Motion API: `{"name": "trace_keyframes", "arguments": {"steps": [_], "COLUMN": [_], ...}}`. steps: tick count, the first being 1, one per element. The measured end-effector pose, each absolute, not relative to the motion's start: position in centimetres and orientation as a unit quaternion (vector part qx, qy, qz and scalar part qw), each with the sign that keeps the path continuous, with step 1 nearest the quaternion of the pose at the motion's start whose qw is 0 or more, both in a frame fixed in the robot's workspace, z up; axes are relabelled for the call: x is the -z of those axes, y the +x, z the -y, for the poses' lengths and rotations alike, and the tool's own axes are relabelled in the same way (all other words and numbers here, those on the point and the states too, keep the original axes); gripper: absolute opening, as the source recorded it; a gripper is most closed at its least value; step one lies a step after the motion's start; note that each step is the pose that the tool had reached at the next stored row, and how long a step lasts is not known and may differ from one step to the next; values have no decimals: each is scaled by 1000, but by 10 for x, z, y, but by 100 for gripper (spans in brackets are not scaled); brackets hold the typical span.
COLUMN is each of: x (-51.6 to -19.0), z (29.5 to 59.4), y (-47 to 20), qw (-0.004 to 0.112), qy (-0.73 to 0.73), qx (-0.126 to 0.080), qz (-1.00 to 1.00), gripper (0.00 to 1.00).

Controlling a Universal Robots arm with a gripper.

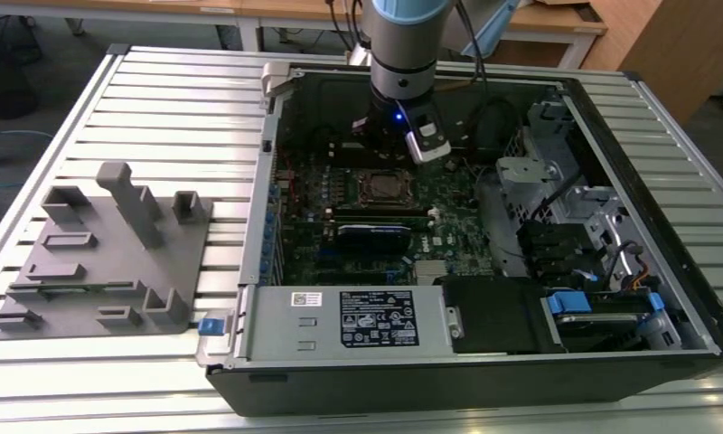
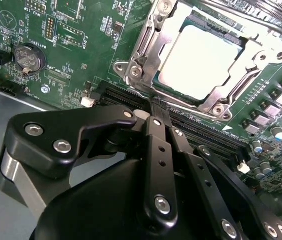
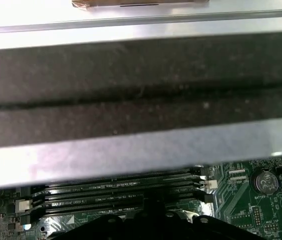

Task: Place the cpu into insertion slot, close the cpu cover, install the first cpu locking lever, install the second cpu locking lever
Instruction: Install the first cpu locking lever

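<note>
A: Where is the cpu (image 2: 200, 62) at this moment?

B: It lies flat in the insertion slot (image 2: 219, 39), with its pale grey top facing up. The cpu cover (image 2: 148, 47) is folded down around it, so the chip shows through the large window of the silvery frame. In the exterior view the same socket (image 1: 386, 187) sits about in the middle of the green motherboard (image 1: 337, 194), inside the open computer case (image 1: 458, 357).

A: And the gripper (image 2: 158, 107)?

B: In the second wrist view its two black fingers (image 2: 155, 145) are pressed together, tip against tip, and nothing is between them. The tips are just beside the edge of the cover, over the long black memory slots (image 2: 200, 132) that run along the socket. I cannot tell if they touch the board.

A: What surrounds the socket?

B: A round coin battery (image 2: 29, 57) is on the board, well apart from the socket. In the exterior view a black card (image 1: 374, 237) stands on the near side of the socket, and nearer still is the grey power supply (image 1: 343, 323) with a label. On the exterior view's left, outside the case, a grey fixture (image 1: 97, 262) with upright blocks rests on the slatted metal table (image 1: 169, 99).
</note>
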State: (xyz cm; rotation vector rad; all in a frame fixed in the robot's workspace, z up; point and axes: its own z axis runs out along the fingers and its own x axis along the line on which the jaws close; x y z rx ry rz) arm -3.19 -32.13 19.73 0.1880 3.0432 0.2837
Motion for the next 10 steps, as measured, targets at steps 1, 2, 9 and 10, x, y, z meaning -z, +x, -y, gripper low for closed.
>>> {"name": "trace_keyframes", "arguments": {"steps": [1, 2, 9, 10], "x": [-197, -197, -196, -196], "z": [321, 321, 321, 321], "y": [-32, -32, -32, -32], "qw": [40, 40, 40, 40], "qy": [61, 61, 62, 62], "qx": [-92, -92, -92, -92], "qz": [-993, -993, -993, -993], "gripper": [11, 11, 11, 11]}}
